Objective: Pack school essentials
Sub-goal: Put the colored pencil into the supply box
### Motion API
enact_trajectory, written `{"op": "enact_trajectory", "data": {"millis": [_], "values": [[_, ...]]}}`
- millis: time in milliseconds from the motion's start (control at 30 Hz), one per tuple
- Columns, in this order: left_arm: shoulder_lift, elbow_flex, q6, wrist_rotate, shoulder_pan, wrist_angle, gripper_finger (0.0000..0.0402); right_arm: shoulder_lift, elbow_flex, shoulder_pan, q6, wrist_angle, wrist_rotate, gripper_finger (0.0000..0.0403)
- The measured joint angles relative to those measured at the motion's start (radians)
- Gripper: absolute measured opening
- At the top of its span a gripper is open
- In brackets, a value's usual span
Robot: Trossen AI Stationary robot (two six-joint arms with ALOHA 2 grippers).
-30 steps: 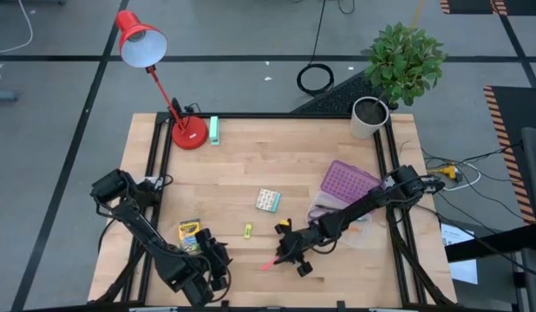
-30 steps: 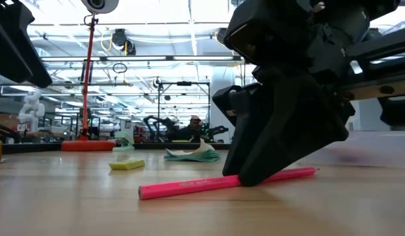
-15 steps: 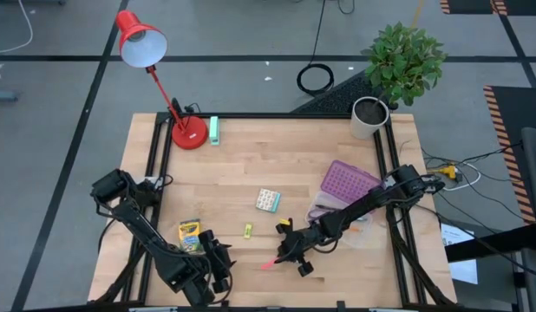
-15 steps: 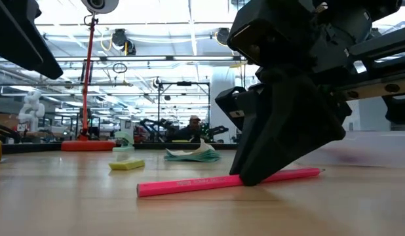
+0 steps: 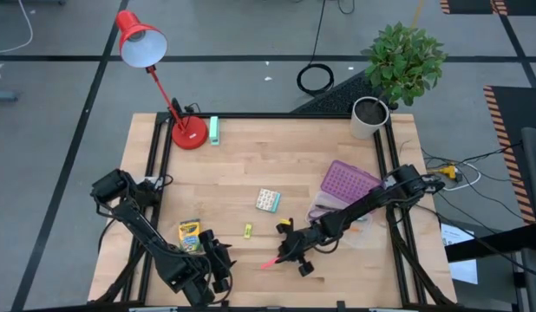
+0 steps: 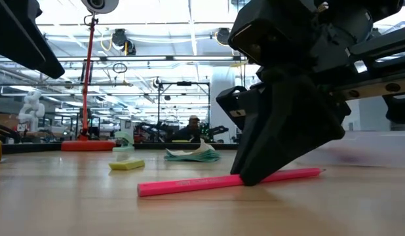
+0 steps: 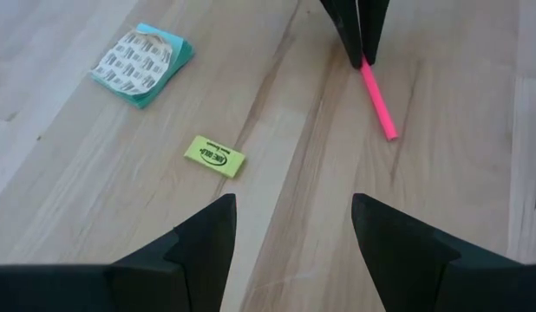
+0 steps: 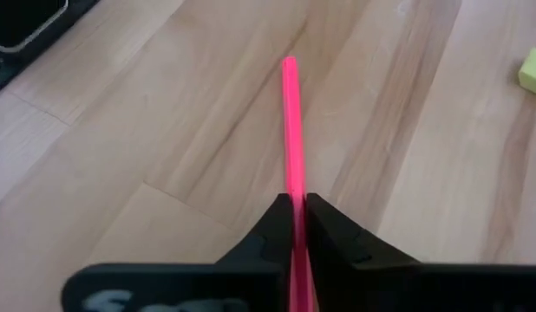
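1. Left gripper [image 5: 218, 264], lower left of the high view: fingers [image 7: 199, 247] are spread and nothing is held between them. It is parked near the front edge, seemingly waiting while the other arm works.
2. Crayon box [image 5: 189, 234], just above the left gripper in the high view: lying flat on the table [image 5: 294, 147], not yet packed.
3. Yellow piece [image 7: 215, 157], centre left of the left wrist view: loose on the wood, apart from everything. The patterned pack [image 7: 142, 63] lies at upper left, likewise untouched.
4. Pink pencil [image 6: 222, 181], lower centre of the low view: lying flat on the table, pinched partway along its length by the right gripper [image 6: 247, 177]. The fingers [image 8: 333, 234] are pressed against both sides of the shaft, judged a grasp for lifting.
5. Purple case [image 5: 348, 184], right of centre in the high view: judged the likely destination, since the right arm reaches out from beside it. What it already contains cannot be told.
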Motion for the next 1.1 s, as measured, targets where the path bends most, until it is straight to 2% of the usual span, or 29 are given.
{"op": "enact_trajectory", "data": {"millis": [467,700,867,1100], "values": [[0.000,0.000,0.000,-0.001,0.000,0.000,0.0234,-0.128,-0.002,0.002,0.075,-0.026,0.004,0.0015],[0.000,0.000,0.000,-0.001,0.000,0.001,0.0234,-0.207,0.000,0.003,0.120,-0.116,0.015,0.0015],[0.000,0.000,-0.001,-0.001,0.000,0.001,0.0234,-0.259,0.000,0.018,0.133,-0.197,0.087,0.0015],[0.000,0.000,0.001,-0.001,0.000,0.016,0.0234,-0.334,-0.002,0.023,0.184,-0.302,0.091,0.0015]]}}
